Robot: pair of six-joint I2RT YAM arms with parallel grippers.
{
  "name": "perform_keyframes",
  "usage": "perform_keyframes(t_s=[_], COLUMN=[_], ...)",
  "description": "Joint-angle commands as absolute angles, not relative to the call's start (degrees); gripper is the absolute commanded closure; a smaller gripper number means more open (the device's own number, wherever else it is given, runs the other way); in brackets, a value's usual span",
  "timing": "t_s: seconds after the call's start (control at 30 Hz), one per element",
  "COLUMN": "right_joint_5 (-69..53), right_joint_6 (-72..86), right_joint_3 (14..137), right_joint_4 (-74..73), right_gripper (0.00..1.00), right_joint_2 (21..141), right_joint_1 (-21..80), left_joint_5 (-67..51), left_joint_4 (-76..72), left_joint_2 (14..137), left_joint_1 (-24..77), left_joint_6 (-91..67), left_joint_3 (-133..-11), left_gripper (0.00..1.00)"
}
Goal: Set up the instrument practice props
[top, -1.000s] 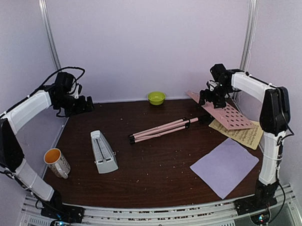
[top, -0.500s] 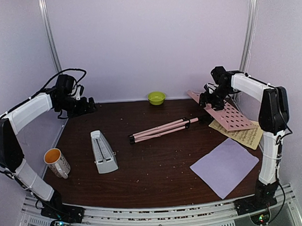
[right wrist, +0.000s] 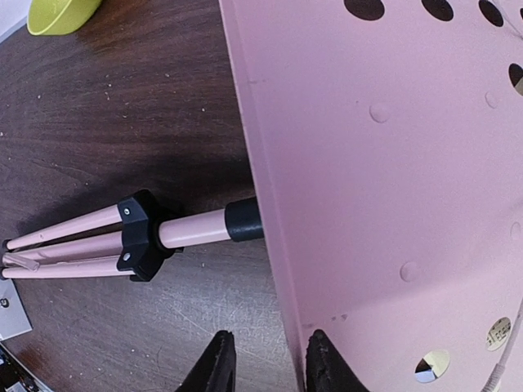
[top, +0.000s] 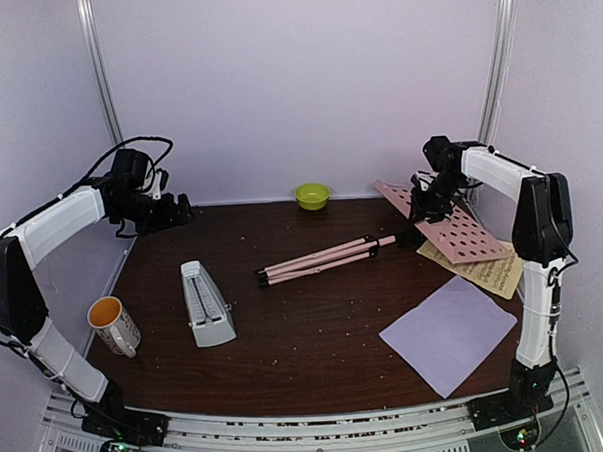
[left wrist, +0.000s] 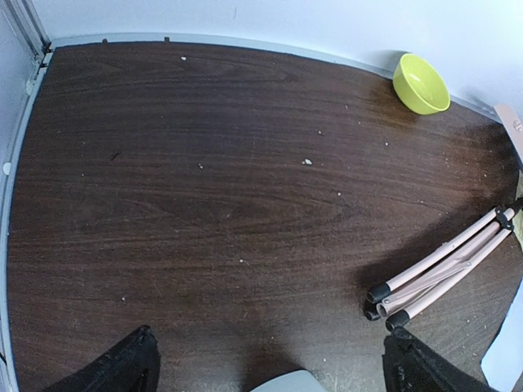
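The pink music stand lies folded on the table, its legs pointing left and its perforated desk at the back right. My right gripper is at the desk's near-left edge. In the right wrist view its narrowed jaws straddle the rim of the desk: one finger lies over the plate, and a gap shows between the other and the rim. The grey metronome lies at the left. My left gripper hovers wide open and empty at the back left. The pale-yellow page and lavender page lie at the right.
A white mug with an orange inside stands near the left front. A lime-green bowl sits at the back wall. The stand's black-capped leg tips lie near the middle of the table. Enclosure walls close in both sides.
My right gripper's jaws have closed most of the way around the desk's edge and it has shifted slightly. The left arm has barely moved and stays open.
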State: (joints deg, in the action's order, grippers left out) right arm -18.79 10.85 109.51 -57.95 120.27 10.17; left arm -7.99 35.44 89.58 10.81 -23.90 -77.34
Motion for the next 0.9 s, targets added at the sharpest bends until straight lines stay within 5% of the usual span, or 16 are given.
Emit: perform_keyframes(t_s=[0.0,0.13,0.27,0.87], right_joint_5=[-17.73,-15.54,-12.95,3.35], right_joint_6=[9.03,7.78,6.59,-0.21], right_joint_3=[112.53,113.8,116.43,117.69], right_joint_4=[-61.35,-61.78,-63.4,-56.84], right_gripper=[0.73,0.8,1.0,1.0], right_joint_2=[121.54,120.52,119.62,102.79], right_joint_1=[10.37,10.54,10.63,15.49], left_joint_5=[-8.64,-8.66,-8.41,-9.45], left_joint_4=[32.67,32.69,32.65,32.7], left_joint_2=[90.18,90.82,90.97,91.5], left_joint_1=[10.44,10.43,10.38,10.73], left_joint_6=[-23.64,-23.56,-23.47,-23.5], left_joint_3=[-77.93,-78.51,-79.12,-81.74], left_gripper=[0.02,0.02,0.02,0.02])
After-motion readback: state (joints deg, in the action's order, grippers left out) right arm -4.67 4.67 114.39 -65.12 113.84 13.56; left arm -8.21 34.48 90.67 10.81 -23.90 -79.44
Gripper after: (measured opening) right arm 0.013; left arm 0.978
